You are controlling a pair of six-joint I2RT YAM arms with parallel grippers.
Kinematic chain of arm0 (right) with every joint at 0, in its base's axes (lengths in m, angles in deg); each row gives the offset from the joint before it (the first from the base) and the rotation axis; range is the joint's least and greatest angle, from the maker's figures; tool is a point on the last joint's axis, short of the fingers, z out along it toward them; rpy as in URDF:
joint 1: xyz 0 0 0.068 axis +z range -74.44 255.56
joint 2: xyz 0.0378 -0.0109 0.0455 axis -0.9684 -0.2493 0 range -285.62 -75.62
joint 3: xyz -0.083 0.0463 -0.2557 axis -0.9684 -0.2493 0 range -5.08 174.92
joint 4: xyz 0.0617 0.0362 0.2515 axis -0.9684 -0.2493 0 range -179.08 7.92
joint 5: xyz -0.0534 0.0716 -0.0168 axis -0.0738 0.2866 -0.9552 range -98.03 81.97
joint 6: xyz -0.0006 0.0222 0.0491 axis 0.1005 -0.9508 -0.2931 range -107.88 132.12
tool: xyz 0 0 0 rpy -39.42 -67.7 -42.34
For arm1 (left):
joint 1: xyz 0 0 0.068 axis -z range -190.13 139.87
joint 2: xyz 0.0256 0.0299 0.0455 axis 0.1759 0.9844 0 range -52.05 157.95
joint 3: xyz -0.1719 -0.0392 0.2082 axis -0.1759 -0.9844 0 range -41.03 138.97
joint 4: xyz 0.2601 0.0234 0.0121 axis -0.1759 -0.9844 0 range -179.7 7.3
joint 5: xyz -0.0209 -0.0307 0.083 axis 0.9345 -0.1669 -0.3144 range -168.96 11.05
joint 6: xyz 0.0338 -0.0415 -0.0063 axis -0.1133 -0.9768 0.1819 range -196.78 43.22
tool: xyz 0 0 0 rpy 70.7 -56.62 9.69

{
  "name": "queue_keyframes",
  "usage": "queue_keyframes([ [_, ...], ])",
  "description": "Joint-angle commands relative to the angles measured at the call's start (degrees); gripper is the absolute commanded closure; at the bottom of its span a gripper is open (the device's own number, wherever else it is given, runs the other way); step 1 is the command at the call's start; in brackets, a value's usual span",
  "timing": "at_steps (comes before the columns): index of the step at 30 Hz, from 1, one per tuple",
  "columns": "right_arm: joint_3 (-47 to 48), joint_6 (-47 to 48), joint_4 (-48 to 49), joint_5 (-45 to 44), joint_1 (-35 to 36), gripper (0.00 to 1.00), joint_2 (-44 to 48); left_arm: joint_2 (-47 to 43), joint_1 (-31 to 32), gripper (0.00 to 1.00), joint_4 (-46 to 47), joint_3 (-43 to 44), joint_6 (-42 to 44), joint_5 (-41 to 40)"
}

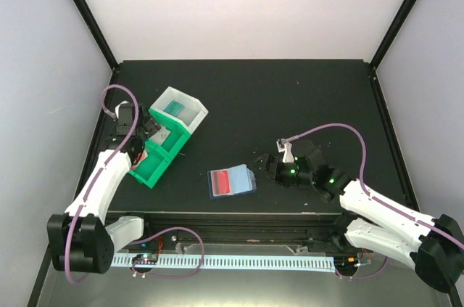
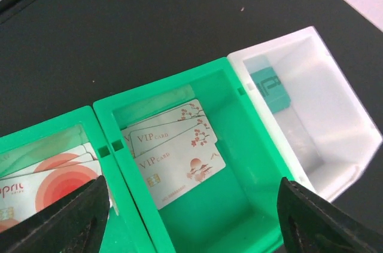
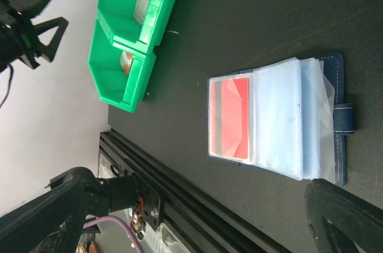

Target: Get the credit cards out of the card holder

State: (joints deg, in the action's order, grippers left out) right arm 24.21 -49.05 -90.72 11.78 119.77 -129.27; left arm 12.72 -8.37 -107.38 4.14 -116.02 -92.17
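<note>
- My left gripper (image 2: 191, 208) gapes empty over the green bin (image 2: 236, 139), left of the card holder (image 1: 232, 181): seemingly the drop-off.
- The red card (image 3: 230, 118) sits pocketed in the holder, my right gripper (image 1: 265, 169) wide and empty beside it; next I'd pinch its edge.

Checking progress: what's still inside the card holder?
The open card holder shows one red card in a clear sleeve. The sleeve beside it looks empty; the stacked sleeves further along cover whatever lies beneath them.

The left arm (image 1: 101, 180) and right arm (image 1: 384, 209) are white tubes with black joints (image 1: 78, 238), each trailing 1 purple cable (image 1: 119, 89); green lights (image 1: 293, 171) dot the right wrist.
</note>
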Motion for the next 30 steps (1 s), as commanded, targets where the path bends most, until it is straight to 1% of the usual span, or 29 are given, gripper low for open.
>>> queue_keyframes([
  [1,0.66,5.45,-0.42,1.82,-0.32,0.00,0.20,-5.57,0.67,0.16,-5.59,1.41,5.93,0.70],
  [2,0.66,6.09,-0.44,2.03,-0.33,0.00,0.21,-6.88,0.72,0.11,-6.44,1.29,6.27,1.48],
  [3,0.67,6.92,-0.53,2.15,-0.29,0.00,0.24,-8.31,0.76,0.03,-7.30,1.12,6.38,2.45],
  [4,0.67,7.83,-0.58,2.37,-0.39,0.00,0.25,-10.16,0.79,0.01,-8.05,0.87,6.45,3.64],
  [6,0.88,10.41,-0.86,2.12,-0.29,0.00,0.21,-13.38,0.75,0.01,-8.19,0.08,7.86,8.85],
  [8,1.42,12.19,-1.87,1.09,-0.28,0.00,0.12,-15.94,0.79,0.01,-7.49,-0.82,11.63,16.13],
  [11,2.29,13.98,-3.26,-0.42,-0.33,0.00,-0.44,-18.70,0.79,0.01,-8.24,-1.67,15.45,26.54],
  [13,3.42,15.35,-4.84,-0.85,-0.29,0.00,-1.45,-19.93,0.76,0.01,-9.15,-2.35,16.49,31.77],
  [16,5.28,17.64,-7.63,-1.34,-0.28,0.00,-3.79,-21.47,0.79,0.03,-10.19,-3.65,17.35,38.51],
  [19,5.53,20.12,-8.41,-1.01,-0.28,0.02,-5.57,-23.62,0.77,0.06,-9.95,-5.75,16.98,44.73],
  [22,5.56,22.49,-8.09,-2.14,-0.32,0.05,-7.14,-26.74,0.79,0.10,-8.69,-9.13,15.11,51.72],
  [25,6.65,24.70,-8.82,-4.72,-0.28,0.08,-8.63,-29.46,0.95,0.13,-8.21,-11.62,12.46,55.42],
  [27,7.18,25.61,-8.89,-6.52,-0.30,0.12,-9.86,-30.72,1.45,0.15,-7.98,-12.96,11.29,57.23],
  [30,7.62,26.53,-7.96,-6.79,-0.27,0.23,-12.08,-32.23,2.19,0.17,-8.19,-14.54,10.53,58.31],
])
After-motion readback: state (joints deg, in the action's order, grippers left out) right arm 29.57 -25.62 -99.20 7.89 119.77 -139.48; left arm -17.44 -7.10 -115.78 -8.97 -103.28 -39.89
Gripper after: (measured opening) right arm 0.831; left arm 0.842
